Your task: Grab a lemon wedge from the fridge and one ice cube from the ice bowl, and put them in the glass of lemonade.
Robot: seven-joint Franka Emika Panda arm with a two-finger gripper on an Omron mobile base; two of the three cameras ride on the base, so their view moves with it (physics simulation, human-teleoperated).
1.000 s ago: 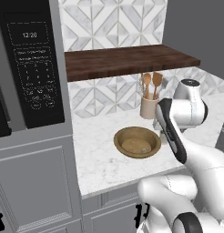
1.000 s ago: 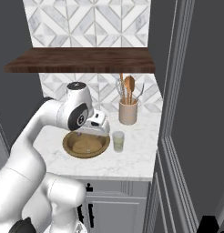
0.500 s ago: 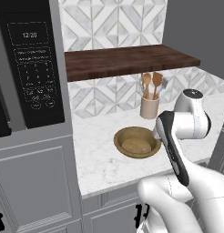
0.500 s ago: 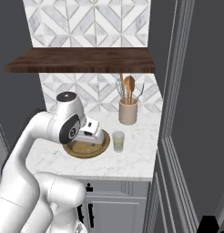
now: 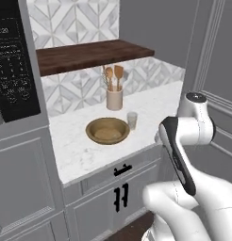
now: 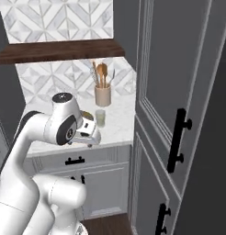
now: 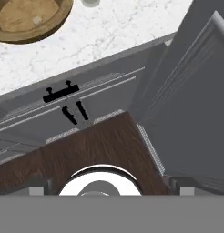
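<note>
Since a second ago our base has driven, so the whole scene has shifted and the arm has folded back off the counter. From the left base view we see the ice bowl (image 5: 107, 131) on the marble counter (image 5: 75, 150), the glass of lemonade (image 5: 132, 120) just beside it. From the right base view the glass (image 6: 100, 118) stands below the beige utensil cup (image 6: 103, 95), beside tall grey panelled doors (image 6: 179, 92). Our hand view looks down on the bowl (image 7: 29, 20) and the cabinet drawer handle (image 7: 60, 92); we cannot tell whether the gripper is clenched or released.
</note>
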